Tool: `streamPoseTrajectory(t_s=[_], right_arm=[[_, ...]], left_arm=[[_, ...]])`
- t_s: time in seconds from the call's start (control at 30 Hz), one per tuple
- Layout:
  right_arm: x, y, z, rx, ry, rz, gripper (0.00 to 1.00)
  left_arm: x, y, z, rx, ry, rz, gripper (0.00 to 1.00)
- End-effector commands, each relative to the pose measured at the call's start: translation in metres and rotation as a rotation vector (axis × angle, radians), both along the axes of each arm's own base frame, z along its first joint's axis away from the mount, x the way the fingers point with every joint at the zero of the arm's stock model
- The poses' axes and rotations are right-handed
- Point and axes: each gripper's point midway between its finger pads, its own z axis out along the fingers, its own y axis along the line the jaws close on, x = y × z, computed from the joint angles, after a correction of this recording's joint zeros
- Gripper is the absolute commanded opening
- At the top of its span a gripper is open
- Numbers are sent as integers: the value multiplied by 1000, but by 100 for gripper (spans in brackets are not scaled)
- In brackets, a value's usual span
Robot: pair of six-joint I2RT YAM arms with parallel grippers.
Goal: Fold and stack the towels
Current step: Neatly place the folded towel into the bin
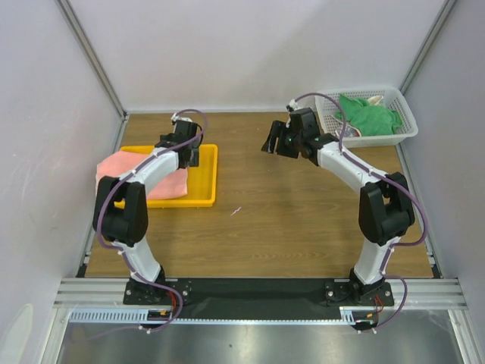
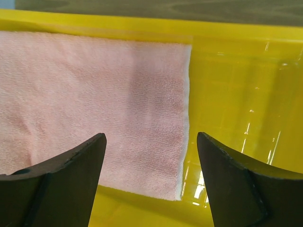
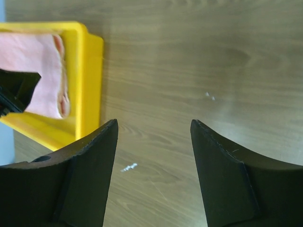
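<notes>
Left arm point(image 1: 151, 163) bent over pink towel point(image 2: 94, 94), jaws apart.

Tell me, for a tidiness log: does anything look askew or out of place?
The salmon-pink towel lies folded in the yellow tray but overhangs its left rim. A small white scrap lies on the wooden table right of the tray.

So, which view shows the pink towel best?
The left wrist view: the pink towel covers about half of it, edge sharp. The top view hides part under the left arm; the right wrist shows only one end.
</notes>
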Motion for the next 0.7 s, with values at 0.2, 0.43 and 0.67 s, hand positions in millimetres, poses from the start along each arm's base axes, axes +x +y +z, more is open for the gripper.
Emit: streamPoseTrajectory(t_s=[0.2,0.43,0.67], right_arm=[[-5,-32,27,39,-79,-44,68],[-10,-17,22,63,-62,9,68],[-14,-1,20,72,-61,34,68]], left_arm=[[-12,-19,-54,61,105,2,77],[-11,-11,-76,122,153,13,66],[-5,-16,-85,74,197,-20,49]])
